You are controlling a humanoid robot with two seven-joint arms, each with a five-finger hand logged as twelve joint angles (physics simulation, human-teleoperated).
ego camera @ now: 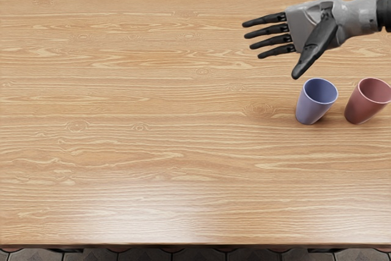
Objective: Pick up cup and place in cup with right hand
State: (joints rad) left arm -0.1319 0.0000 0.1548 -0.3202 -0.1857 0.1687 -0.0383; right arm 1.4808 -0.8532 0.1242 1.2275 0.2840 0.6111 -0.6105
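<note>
One blue cup (pixel 313 109) and one red cup (pixel 361 109) stand near the right hand (pixel 308 27)

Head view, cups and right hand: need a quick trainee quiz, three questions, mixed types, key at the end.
1. True or false: the blue cup and the red cup stand upright and apart on the table.
2. Multiple choice: what is the right hand doing?
A) gripping the red cup
B) making a closed fist
C) holding nothing, fingers spread
3. Fill in: in the picture, the cup nearer the hand's thumb is the ____ one.

Key: 1 true; 2 C; 3 blue
</note>
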